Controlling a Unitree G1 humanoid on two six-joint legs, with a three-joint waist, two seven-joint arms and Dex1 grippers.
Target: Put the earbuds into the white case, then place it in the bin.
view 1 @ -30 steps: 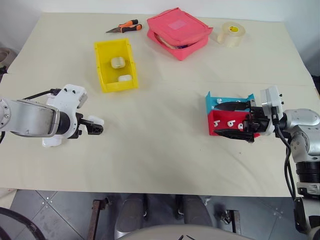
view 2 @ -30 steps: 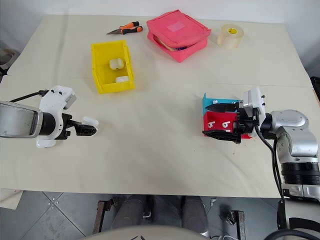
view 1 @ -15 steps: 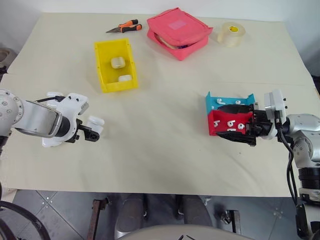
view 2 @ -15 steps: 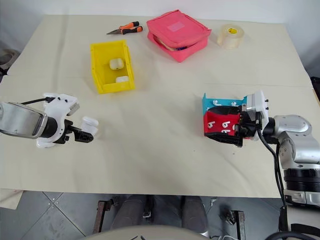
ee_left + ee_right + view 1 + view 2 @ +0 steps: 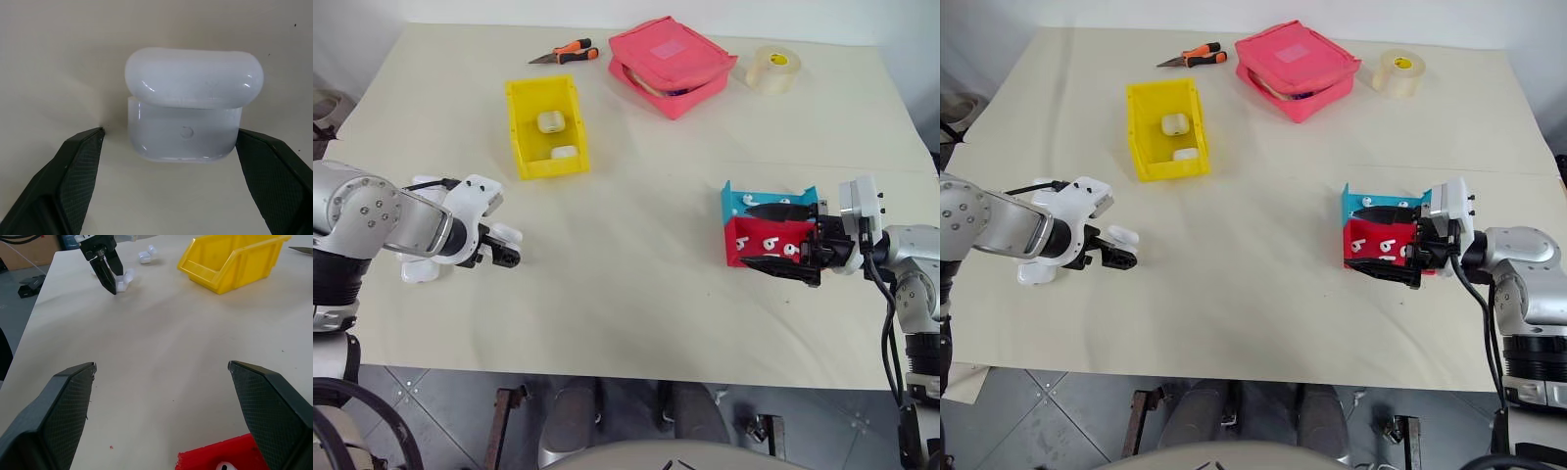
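Note:
A white case (image 5: pixel 193 103) stands on the table with its lid ajar. My left gripper (image 5: pixel 504 253) points down at it, open, with one black finger on each side of the case (image 5: pixel 506 235). Small white earbuds (image 5: pixel 766 242) lie in a red tray (image 5: pixel 741 257) joined to a blue tray (image 5: pixel 736 201). My right gripper (image 5: pixel 775 238) is level and open across these trays, holding nothing. The yellow bin (image 5: pixel 522 137) stands farther back on the left with two white cases (image 5: pixel 549 121) inside. The right wrist view looks across the table to the left gripper (image 5: pixel 108 276) and the bin (image 5: pixel 230 264).
A pink zip pouch (image 5: pixel 671 61), a roll of clear tape (image 5: pixel 771 69) and orange-handled pliers (image 5: pixel 563 53) lie along the far edge. A small white object (image 5: pixel 419 271) rests on the table beside my left wrist. Bare table lies between the arms.
My left gripper has rolled, tipped downward and moved a little forward, so its fingers now flank the case. The right gripper has stayed over the trays. The camera has shifted slightly.

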